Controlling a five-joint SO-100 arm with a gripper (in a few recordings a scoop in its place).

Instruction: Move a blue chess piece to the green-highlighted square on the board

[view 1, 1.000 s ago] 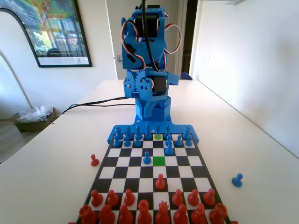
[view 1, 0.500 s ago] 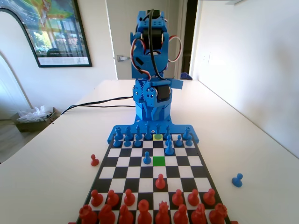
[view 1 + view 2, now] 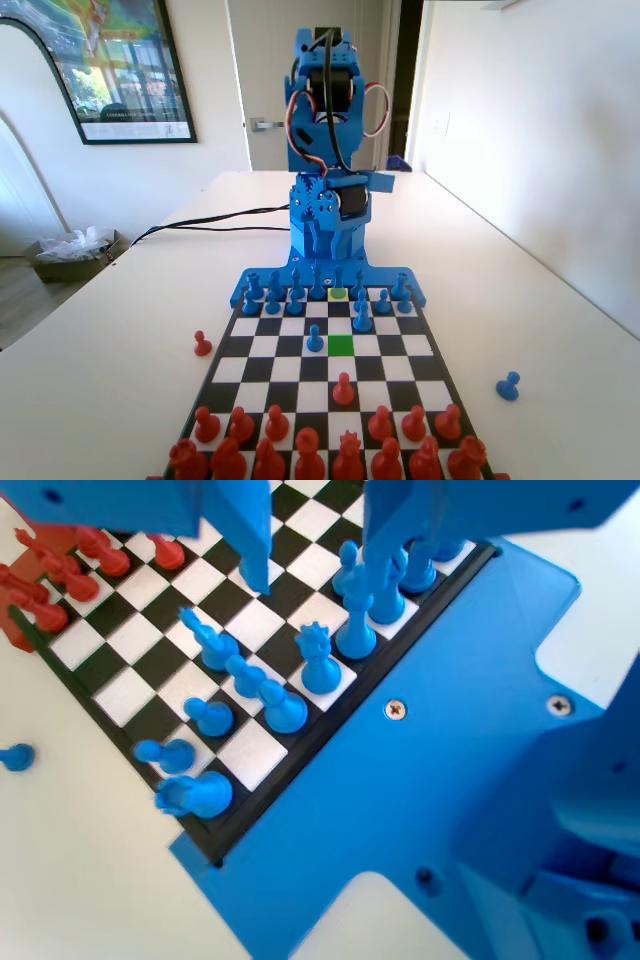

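The board [image 3: 428,345] lies lengthwise with blue pieces at its far end. The green-highlighted square [image 3: 341,345] is bare, in the fourth row from the arm. In the same file, a slim blue chess piece [image 3: 338,277] stands in the back row on a paler yellow-green square [image 3: 338,294]. The wrist view shows it as a small-topped blue chess piece [image 3: 320,665] near the board's edge. My gripper [image 3: 317,585] hangs well above the back rows, open, with nothing between its jaws. The blue arm [image 3: 325,150] stands folded upright behind the board.
A blue pawn [image 3: 315,340] stands left of the green square and a blue piece [image 3: 362,320] stands behind it to the right. A red pawn [image 3: 343,388] is advanced mid-board. Off the board lie a red pawn [image 3: 202,344] and a blue pawn [image 3: 508,385].
The arm has drawn back and down from a forward-leaning pose, and its upper part has shifted slightly right. No piece has moved.
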